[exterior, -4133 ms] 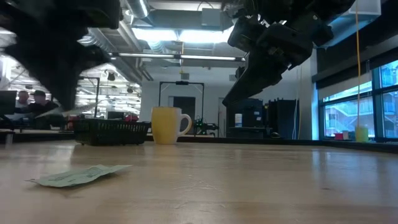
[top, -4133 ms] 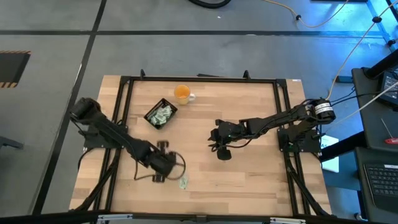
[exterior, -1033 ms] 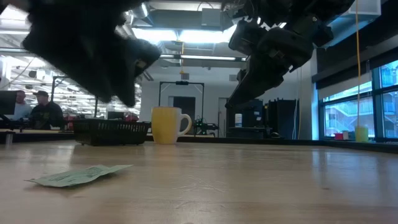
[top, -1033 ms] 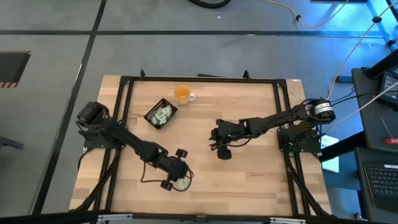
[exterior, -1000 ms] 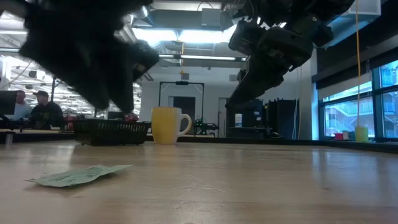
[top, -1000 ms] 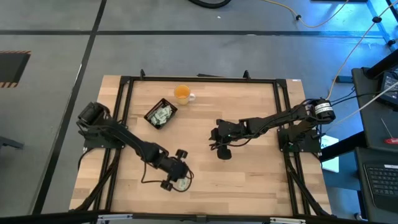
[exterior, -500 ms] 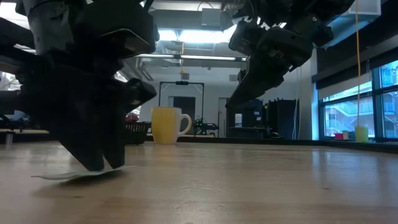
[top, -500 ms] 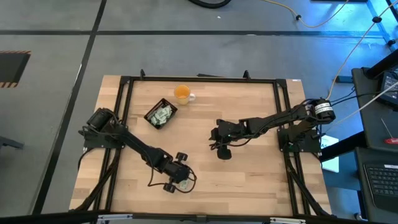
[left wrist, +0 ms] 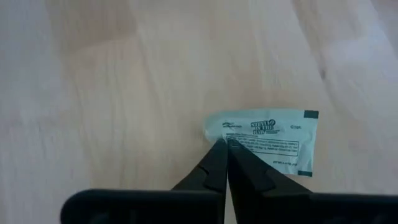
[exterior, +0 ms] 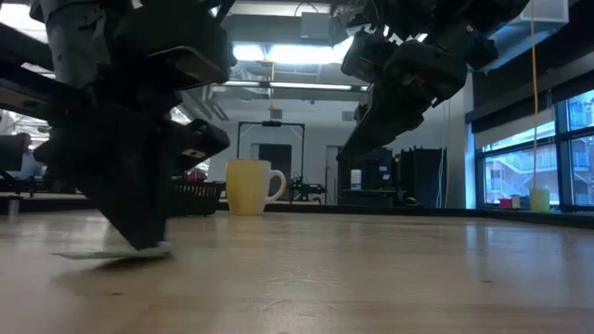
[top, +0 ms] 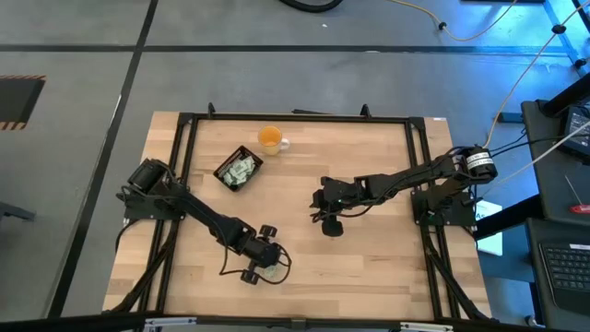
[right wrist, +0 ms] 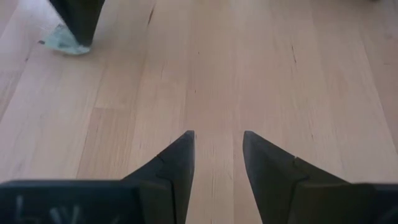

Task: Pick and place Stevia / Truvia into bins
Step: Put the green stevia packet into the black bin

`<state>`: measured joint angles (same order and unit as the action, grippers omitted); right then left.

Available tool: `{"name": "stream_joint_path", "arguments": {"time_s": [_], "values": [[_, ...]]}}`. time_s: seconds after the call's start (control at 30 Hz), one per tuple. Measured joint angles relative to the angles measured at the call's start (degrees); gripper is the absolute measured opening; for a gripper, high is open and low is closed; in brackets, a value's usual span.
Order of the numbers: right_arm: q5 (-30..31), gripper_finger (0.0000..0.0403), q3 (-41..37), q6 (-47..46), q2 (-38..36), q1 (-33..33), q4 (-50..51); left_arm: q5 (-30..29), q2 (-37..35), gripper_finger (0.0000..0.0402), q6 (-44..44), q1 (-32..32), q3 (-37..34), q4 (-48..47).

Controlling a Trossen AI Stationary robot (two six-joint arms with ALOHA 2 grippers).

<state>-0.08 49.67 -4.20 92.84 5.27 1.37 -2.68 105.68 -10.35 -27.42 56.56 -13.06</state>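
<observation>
left claw [left wrist: 225, 144]: down on the counter [top: 387, 184] near its front edge, fingers pinched together right on the corner of a single sweetener packet [left wrist: 267, 140]. From above the claw [top: 263, 267] sits over the packet so you barely see it.
packet: pale green and white, lying flat on the wood with printed text facing up. Looks clamped at one edge; can't tell if it's off the surface at all. In the low view only a thin sliver [exterior: 93, 253] pokes out under the dark fingers.
right claw [right wrist: 216, 149]: parked around the middle of the counter, hanging above the wood with fingers spread apart, nothing between them. Seen from above it's here [top: 330, 224], well apart from the left one.
black tray [top: 239, 170]: toward the back left of the counter, already has a bunch of packets in it.
orange cup [top: 270, 139]: just beside the tray, closer to the back edge, white handle sticking out.
</observation>
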Motion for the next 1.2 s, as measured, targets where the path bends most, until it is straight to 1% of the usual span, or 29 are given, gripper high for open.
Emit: {"name": "stream_joint_path", "arguments": {"time_s": [0.13,0.2,0.27,0.3,0.37,0.4,0.47,0.53,0.63,0.7,0.83,0.93,1.03,1.2], "values": [[0.0,0.014,0.0,-2.0,0.0,0.0,-0.7,0.0,-3.3,0.0004,0.0,1.2,-0.4,-4.8],[0.0,0.014,0.0,-3.5,0.0,0.0,-1.1,-2.2,-6.4,0.0004,0.1,2.2,-0.4,-8.9],[0.0,0.014,0.0,-4.1,0.0,0.0,-1.2,-7.2,-9.7,0.0004,0.3,3.2,-0.2,-14.7],[0.0,0.014,0.0,-4.3,0.0,-0.1,-1.2,-10.3,-11.2,0.0004,0.5,3.8,-0.3,-18.4],[0.0,0.014,0.0,-4.4,0.0,-0.6,-1.2,-16.6,-14.6,0.0004,0.8,5.2,-0.4,-22.9],[0.0,0.014,0.0,-4.5,0.0,-0.9,-1.1,-19.7,-16.6,0.0004,1.1,6.0,-0.6,-24.0],[0.0,0.014,0.1,-4.5,0.0,-1.2,-0.6,-24.1,-21.0,0.0003,2.2,7.9,-2.0,-24.9],[0.0,0.014,0.1,-4.2,0.0,-1.4,0.3,-26.2,-25.8,0.0003,2.8,10.4,-4.3,-24.8],[0.0,0.014,0.1,-2.8,0.0,-1.7,1.1,-27.7,-33.3,0.0003,2.1,15.0,-8.1,-23.2],[0.0,0.014,0.1,-2.8,0.0,-1.7,1.1,-29.1,-37.4,0.0003,-0.2,18.6,-11.4,-21.9],[0.0,0.014,0.1,-1.3,0.0,-1.8,1.1,-31.5,-43.0,0.0003,-5.0,26.0,-18.2,-17.6],[0.0,0.014,0.1,-1.4,0.0,-1.8,1.0,-31.0,-44.6,0.0003,-6.8,31.1,-22.9,-14.8],[0.0,0.014,0.1,-1.4,0.0,-1.8,0.9,-28.1,-44.8,0.0003,-7.1,35.0,-25.8,-12.7],[0.0,0.014,0.1,-1.3,0.0,-1.8,0.5,-27.3,-44.2,0.0003,-9.8,39.4,-27.2,-12.3]]}}
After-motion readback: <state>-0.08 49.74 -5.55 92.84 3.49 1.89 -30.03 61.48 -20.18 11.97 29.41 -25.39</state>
